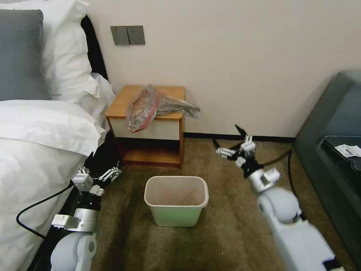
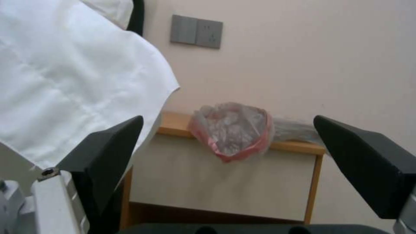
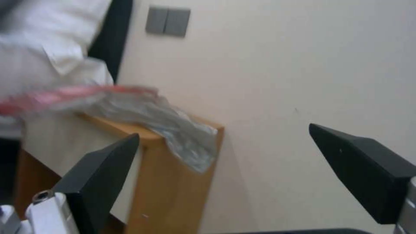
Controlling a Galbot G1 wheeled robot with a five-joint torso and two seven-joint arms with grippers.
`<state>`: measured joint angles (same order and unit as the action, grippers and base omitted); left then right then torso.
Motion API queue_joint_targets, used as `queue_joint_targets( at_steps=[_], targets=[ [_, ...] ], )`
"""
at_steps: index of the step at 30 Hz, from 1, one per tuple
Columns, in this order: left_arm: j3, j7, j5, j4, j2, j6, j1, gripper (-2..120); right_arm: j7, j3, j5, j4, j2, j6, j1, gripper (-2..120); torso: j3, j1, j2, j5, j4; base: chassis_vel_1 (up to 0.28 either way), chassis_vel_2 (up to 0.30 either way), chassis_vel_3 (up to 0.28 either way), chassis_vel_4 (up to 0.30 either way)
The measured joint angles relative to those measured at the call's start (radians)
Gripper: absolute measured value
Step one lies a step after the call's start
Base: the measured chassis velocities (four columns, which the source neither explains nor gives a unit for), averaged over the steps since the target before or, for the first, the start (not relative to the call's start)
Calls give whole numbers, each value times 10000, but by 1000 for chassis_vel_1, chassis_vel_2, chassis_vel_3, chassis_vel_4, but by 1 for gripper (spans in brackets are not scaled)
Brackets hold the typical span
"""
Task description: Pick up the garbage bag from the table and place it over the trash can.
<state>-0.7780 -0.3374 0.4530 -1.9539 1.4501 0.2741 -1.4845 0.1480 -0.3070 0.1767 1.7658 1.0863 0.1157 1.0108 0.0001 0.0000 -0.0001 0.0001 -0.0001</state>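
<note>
Crinkled grey plastic with a red drawstring band is what you are after: the garbage bag (image 1: 156,107) lies slumped on the wooden surface (image 1: 120,103) of the nightstand against the wall. Its red-rimmed mouth droops over the front edge onto the white drawer front, and its twisted tail sticks out past the right corner. That overhang likely suits you, since both ends hang free of the wood where a finger can get under them.

Your left pincer (image 1: 100,177) sits low beside the bed (image 1: 34,150), its fingers spread wide and holding nothing; in the left wrist view the bag's mouth (image 2: 232,133) lies framed between them, well ahead. Your right pincer (image 1: 237,147) hovers above the carpet to the right of the nightstand, likewise spread and empty, and in the right wrist view the bag's tail (image 3: 182,136) hangs off the corner near one finger. Neither touches the bag, so the pick-up is not yet made.

The trash can (image 1: 176,201) stands upright on the carpet in front of the nightstand, between your two arms, mouth up. It has no liner, and its cream inside looks bare.
</note>
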Motion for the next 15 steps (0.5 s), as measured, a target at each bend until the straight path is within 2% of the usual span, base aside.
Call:
queue_joint_targets(
  at_steps=[2,6,7,9,11,15],
  targets=[
    [0,-14,12,44,-7,12,2,98,-92,323,-79,-271,-256,-67,-408,100,0,0,0,4,0,0,0,0,0],
    [120,-53,3,188,121,71,-8,98,-197,1767,-861,-1324,-1203,-338,-2399,100,-1,0,0,0,1,0,0,0,0],
    [120,-53,3,188,121,71,-8,98,-197,1767,-861,-1324,-1203,-338,-2399,100,-1,0,0,0,1,0,0,0,0],
    [181,-64,-48,253,193,96,1,98,-24,2580,-1549,-1854,-1497,-373,-3381,100,0,1,0,-2,0,0,0,0,0],
    [186,-65,-53,260,198,97,3,98,19,2725,-1714,-1951,-1521,-373,-3550,100,0,1,0,-1,0,0,0,0,0],
    [202,-71,-153,418,254,149,24,98,1094,4374,-3632,-3043,-1241,-510,-5257,100,0,0,0,2,1,0,0,0,0]
  ],
)
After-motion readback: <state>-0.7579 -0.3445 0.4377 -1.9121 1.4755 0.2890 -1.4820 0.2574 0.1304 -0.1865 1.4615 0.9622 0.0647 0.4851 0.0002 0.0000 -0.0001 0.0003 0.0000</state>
